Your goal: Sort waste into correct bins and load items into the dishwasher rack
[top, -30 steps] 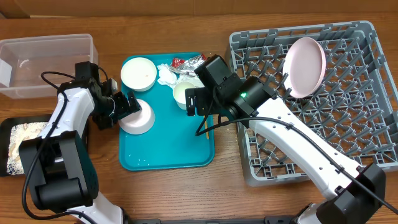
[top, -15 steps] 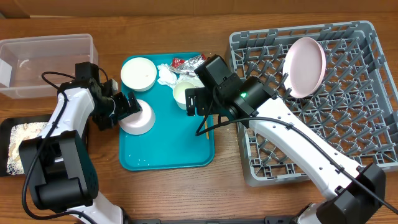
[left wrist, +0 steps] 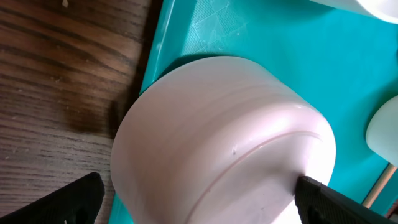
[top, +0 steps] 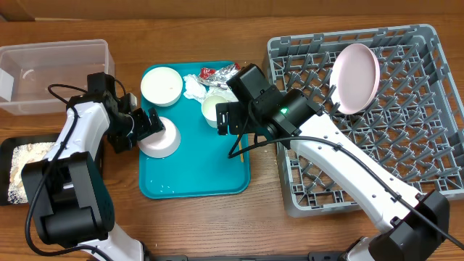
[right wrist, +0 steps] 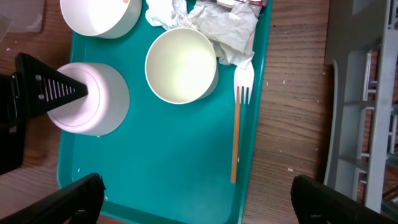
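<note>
An overturned white bowl (top: 161, 138) (left wrist: 224, 137) stands at the left edge of the teal serving tray (top: 196, 177). My left gripper (top: 150, 130) (left wrist: 202, 200) is open and straddles its edge; one finger is over its upturned base and the other stands a little off it. An upright white bowl (top: 161, 85), a white cup (top: 214, 110) (right wrist: 181, 65), crumpled napkins (top: 194, 87) (right wrist: 217, 31), a foil wrapper (top: 219, 72) and the yellow-handled fork (top: 239, 145) (right wrist: 239, 118) also lie on the tray. My right gripper (top: 233, 125) (right wrist: 202, 202) hangs open above the tray, holding nothing. A pale pink plate (top: 355, 76) stands in the grey rack (top: 406, 167).
The clear tub (top: 54, 72) sits at the back left. In front of it, at the table's left edge, the black tray (top: 14, 145) holds beige food bits (top: 25, 163). Bare wood separates the teal tray from the rack.
</note>
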Controlling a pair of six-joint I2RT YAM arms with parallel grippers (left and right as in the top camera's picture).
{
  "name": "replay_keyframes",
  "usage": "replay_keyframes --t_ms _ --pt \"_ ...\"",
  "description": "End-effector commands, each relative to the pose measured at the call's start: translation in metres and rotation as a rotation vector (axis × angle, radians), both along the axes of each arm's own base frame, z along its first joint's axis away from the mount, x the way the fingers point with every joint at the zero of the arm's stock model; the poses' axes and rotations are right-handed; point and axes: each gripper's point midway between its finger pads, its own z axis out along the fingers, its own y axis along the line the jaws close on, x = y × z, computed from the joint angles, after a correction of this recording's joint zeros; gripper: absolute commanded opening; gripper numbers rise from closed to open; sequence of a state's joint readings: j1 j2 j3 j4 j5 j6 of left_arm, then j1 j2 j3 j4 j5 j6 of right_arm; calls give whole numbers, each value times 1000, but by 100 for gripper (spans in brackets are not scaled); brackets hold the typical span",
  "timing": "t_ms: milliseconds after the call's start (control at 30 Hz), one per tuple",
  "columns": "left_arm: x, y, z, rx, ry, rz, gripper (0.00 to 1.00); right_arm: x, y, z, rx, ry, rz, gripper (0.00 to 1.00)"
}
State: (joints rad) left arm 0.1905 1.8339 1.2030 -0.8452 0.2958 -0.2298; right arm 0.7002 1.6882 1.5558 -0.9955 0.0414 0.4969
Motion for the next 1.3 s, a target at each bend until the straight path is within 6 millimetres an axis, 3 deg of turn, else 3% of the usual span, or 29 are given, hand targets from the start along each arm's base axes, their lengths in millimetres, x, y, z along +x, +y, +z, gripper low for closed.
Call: replay_keyframes --t_ms 0,133,167,233,267,533,900,1100,1267 --pt "-17 21 -25 112 97 27 100 5 0 3 -1 -14 -5 100" --pt "-16 16 -25 89 85 2 99 5 0 3 -1 -14 -5 100" --pt "-16 16 -25 89 86 2 95 5 0 3 -1 -14 -5 100" --pt "-17 16 -25 88 90 2 73 5 0 3 -1 -14 -5 100" --pt "-18 16 -25 87 94 2 68 5 0 3 -1 -14 -5 100" --pt "-22 14 -20 80 101 5 64 5 0 3 -1 -14 -5 100" --pt "-25 8 14 60 42 1 21 5 0 3 -1 -14 -5 100" --pt "-22 -3 23 1 1 -30 17 5 0 3 -1 -14 -5 100" --pt "-2 1 27 22 -87 -36 19 5 0 3 -1 -14 -5 100"
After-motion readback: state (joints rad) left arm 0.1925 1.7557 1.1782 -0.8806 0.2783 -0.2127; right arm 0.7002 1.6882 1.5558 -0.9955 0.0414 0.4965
